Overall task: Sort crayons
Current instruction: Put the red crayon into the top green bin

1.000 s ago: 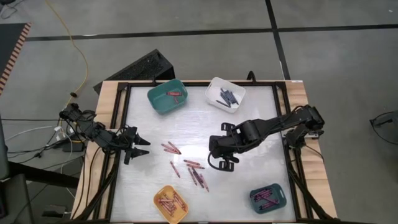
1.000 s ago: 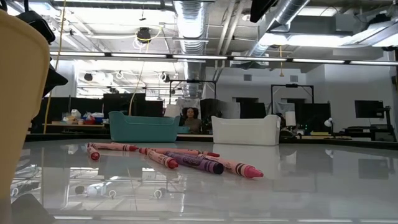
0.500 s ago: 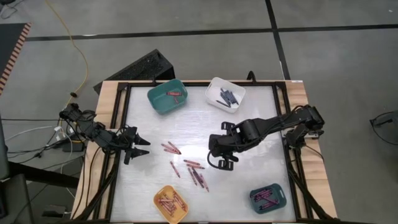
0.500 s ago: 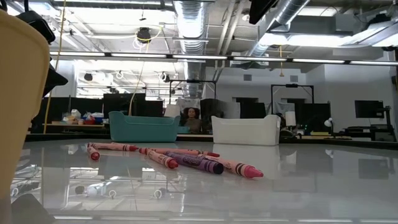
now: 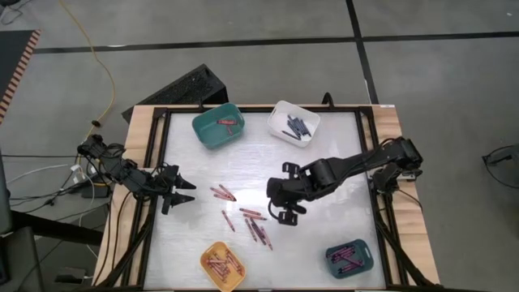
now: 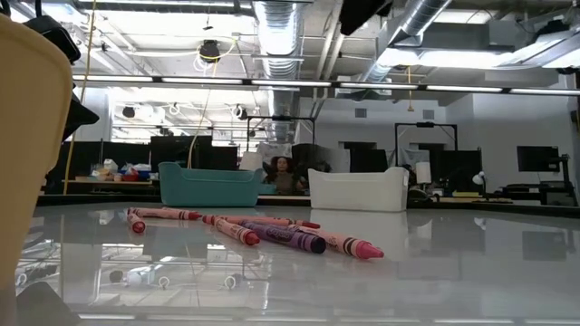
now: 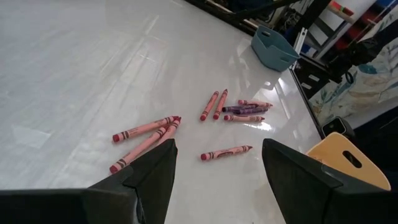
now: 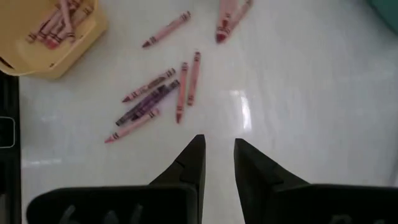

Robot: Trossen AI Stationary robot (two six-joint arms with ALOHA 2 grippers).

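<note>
Loose crayons mid-table, both arms empty-handed

Left gripper [image 5: 180, 193] waits at the table's left edge, fingers spread. Loose crayons [image 5: 246, 220] lie mid-table. Just right of them, above the table, the right gripper [image 5: 282, 213] has its fingers narrowly parted, pinching nothing.

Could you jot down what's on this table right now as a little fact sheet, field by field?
Loose items: thin red, pink and purple wax crayons scattered mid-table
Far bins: teal plastic bin, white plastic bin, each holding crayons
Near bins: yellow plastic bin, blue-grey plastic bin, each holding crayons
Right gripper: above the table beside the loose crayons, fingers slightly apart, empty
Left gripper: at the table's left edge, fingers open, empty
</note>
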